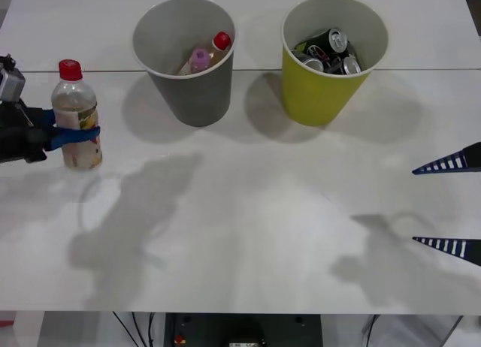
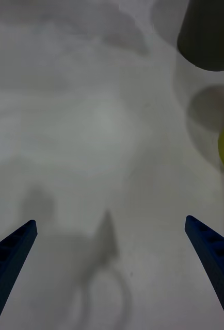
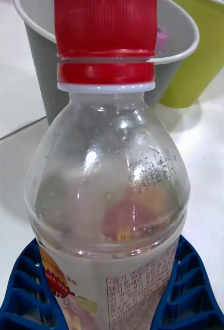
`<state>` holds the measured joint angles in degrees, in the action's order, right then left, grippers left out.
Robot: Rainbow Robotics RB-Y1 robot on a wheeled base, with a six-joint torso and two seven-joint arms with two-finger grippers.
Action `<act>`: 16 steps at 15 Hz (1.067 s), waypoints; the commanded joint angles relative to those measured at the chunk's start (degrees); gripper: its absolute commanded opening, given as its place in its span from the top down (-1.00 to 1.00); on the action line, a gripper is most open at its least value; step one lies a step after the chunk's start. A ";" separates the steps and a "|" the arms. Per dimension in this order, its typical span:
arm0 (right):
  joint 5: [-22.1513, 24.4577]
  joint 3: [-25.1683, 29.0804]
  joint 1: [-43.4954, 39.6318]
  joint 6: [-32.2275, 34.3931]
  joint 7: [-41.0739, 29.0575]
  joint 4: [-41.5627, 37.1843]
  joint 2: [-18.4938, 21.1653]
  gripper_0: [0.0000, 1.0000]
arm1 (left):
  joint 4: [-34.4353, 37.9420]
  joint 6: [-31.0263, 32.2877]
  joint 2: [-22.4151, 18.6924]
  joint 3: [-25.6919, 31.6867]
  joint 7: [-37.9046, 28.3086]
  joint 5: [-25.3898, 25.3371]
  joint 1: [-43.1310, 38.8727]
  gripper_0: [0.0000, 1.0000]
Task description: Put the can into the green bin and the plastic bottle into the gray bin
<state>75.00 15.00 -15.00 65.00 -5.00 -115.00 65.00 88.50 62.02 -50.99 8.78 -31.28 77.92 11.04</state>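
Note:
A clear plastic bottle (image 1: 77,114) (image 3: 109,191) with a red cap and a fruit label is held upright in the air over the table's far left. My left gripper (image 1: 74,134) (image 3: 109,304) is shut on its lower body, blue fingers (image 3: 27,289) wrapped around both sides. The gray bin (image 1: 185,58) (image 3: 37,67) stands at the back left of centre and holds two bottles, one pink-capped, one red-capped. Beside it on the right, the green bin (image 1: 331,58) (image 3: 205,51) holds several cans (image 1: 331,50). My right gripper (image 1: 449,204) (image 2: 109,258) hangs open at the right edge, nothing between its fingers.
The white table (image 1: 248,227) stretches bare between the two arms. A seam (image 1: 105,70) runs across it behind the bottle, level with the bins. The table's front edge lies near the robot base, with cables below.

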 commanded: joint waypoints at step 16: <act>0.00 0.00 0.00 0.00 0.00 0.00 0.00 -1.00 | -1.49 27.98 -6.66 -18.62 -38.94 18.76 48.38 1.00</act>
<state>75.00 15.00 -15.00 65.00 -5.00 -115.00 65.00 89.26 90.03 -58.03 -7.10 -70.23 96.23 56.23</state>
